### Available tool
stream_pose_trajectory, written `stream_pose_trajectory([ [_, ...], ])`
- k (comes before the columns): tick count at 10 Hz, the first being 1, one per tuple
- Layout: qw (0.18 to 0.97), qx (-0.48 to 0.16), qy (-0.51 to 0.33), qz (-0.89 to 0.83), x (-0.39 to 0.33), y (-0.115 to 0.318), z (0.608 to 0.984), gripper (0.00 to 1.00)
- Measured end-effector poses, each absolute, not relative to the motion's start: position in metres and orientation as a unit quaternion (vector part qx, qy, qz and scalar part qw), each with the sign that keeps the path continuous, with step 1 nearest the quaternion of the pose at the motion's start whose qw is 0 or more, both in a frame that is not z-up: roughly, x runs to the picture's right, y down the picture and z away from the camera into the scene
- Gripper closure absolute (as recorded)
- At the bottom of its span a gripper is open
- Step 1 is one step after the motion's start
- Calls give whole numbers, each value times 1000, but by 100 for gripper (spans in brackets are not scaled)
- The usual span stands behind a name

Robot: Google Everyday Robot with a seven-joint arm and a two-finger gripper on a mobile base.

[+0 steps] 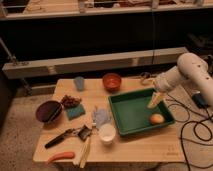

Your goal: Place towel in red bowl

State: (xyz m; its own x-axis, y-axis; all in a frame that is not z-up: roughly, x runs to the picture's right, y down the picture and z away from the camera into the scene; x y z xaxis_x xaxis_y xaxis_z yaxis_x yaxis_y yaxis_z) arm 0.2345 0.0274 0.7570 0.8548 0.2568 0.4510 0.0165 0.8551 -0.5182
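Towel lies crumpled on the bench, well apart from the end effector, which hangs over the green tray's far right side, red bowl behind-left of it; how open it is I cannot tell

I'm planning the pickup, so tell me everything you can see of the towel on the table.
The towel is a small, pale grey-blue cloth, crumpled into a soft heap, not folded. It lies on the wooden table just left of the green tray, behind the white cup and right of the teal sponge; contact with them is unclear. Nothing holds it: the claw hangs over the tray's right side, well apart.
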Motion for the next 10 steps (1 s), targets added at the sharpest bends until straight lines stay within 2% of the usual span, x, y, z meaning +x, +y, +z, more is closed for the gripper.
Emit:
stream_pose_trajectory([
  [3,929,-259,-257,61,234,27,757,20],
  [5,943,-247,-220,34,221,16,751,20],
  [10,970,-206,-118,-52,122,-10,749,20],
])
